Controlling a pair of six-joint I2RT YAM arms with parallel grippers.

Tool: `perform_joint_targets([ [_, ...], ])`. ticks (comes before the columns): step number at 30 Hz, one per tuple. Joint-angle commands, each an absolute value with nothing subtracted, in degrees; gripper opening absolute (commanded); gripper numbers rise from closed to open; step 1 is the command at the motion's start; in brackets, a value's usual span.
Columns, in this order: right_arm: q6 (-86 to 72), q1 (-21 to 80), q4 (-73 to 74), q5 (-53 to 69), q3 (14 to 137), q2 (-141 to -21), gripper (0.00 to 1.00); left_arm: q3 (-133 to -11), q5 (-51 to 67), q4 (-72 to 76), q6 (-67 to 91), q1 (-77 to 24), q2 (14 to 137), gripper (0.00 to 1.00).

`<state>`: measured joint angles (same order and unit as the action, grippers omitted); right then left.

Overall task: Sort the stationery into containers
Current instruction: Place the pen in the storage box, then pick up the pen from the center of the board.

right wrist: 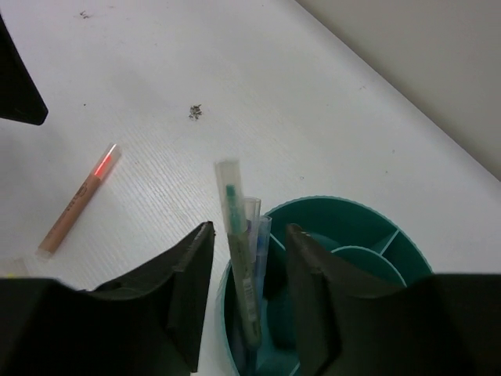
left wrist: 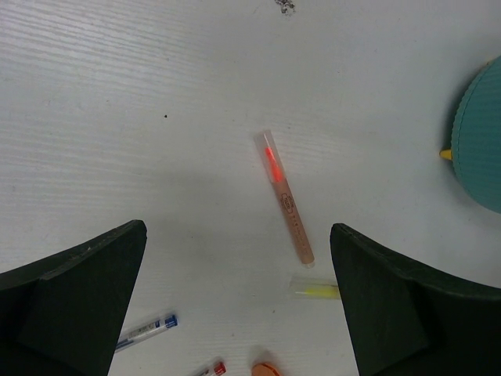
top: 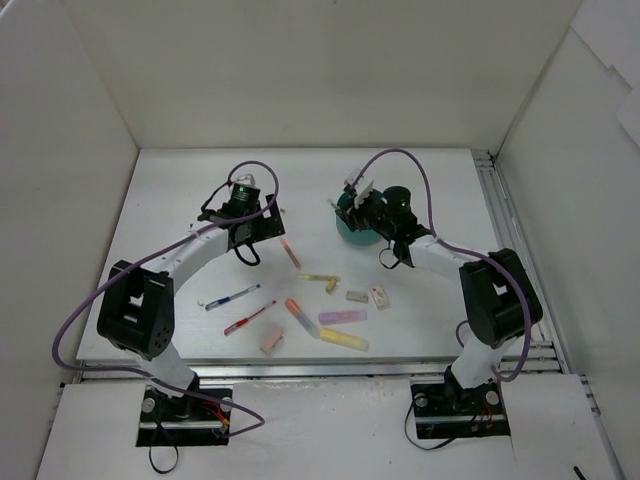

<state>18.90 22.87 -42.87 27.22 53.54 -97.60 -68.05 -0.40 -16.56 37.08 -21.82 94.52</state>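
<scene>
The teal cup stands right of the middle; in the right wrist view its dividers show. My right gripper hangs over its left compartment, jaws open around several clear pens standing in it, one with green ink. My left gripper is open and empty above the table, just short of a beige pen with a red tip. A yellow pen, blue pen and red pen lie nearer.
Towards the front lie an orange highlighter, a purple one, a yellow one, a pink eraser and two small erasers. White walls enclose the table on three sides.
</scene>
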Motion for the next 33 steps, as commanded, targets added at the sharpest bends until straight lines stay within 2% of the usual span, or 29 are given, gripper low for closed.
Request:
perform_joint_targets([
  [1, 17.7, 22.1, -48.9, 27.2, 53.7, -93.1, 0.41, -72.1, -2.2, -15.9, 38.5, -22.4, 94.8, 1.0],
  [3, 17.1, 21.9, -49.0, 27.2, 52.5, -92.6, 0.53, -73.6, -3.2, -16.9, 38.8, -23.0, 96.0, 1.0],
  [6, 16.6, 21.8, -48.9, 26.5, 50.9, -89.5, 0.59, -74.8, -4.0, -17.5, 39.7, -24.3, 97.5, 1.0],
  [11, 15.6, 22.1, -49.0, 26.1, 48.7, -83.5, 0.6, -77.9, -3.2, -18.0, 43.8, -25.4, 101.9, 0.97],
  [19, 13.4, 22.8, -48.9, 20.8, 42.1, -71.8, 0.63, -82.0, -4.6, -18.5, 49.7, -25.4, 108.0, 0.86],
  [22, 10.8, 23.0, -48.8, 16.4, 39.6, -67.8, 0.72, -84.5, -5.4, -19.6, 51.2, -25.9, 110.8, 0.81],
  [23, 10.4, 23.0, -48.8, 14.5, 39.1, -66.3, 0.88, -85.2, -5.5, -19.9, 51.4, -26.6, 111.5, 0.79],
  [24, 10.0, 22.9, -48.8, 13.5, 37.9, -65.5, 0.96, -85.8, -5.9, -20.5, 51.9, -27.2, 112.8, 0.75],
  [25, 9.6, 22.9, -48.7, 12.1, 37.4, -65.1, 0.98, -86.9, -6.3, -22.2, 53.4, -27.2, 113.4, 0.72],
  [30, 5.6, 22.6, -48.2, 1.4, 36.6, -62.6, 0.98, -86.9, -9.0, -26.4, 58.6, -29.0, 115.0, 0.49],
  [33, 3.9, 22.4, -47.9, -4.3, 36.5, -62.2, 0.98, -87.8, -10.8, -30.3, 61.0, -29.0, 115.8, 0.4],
])
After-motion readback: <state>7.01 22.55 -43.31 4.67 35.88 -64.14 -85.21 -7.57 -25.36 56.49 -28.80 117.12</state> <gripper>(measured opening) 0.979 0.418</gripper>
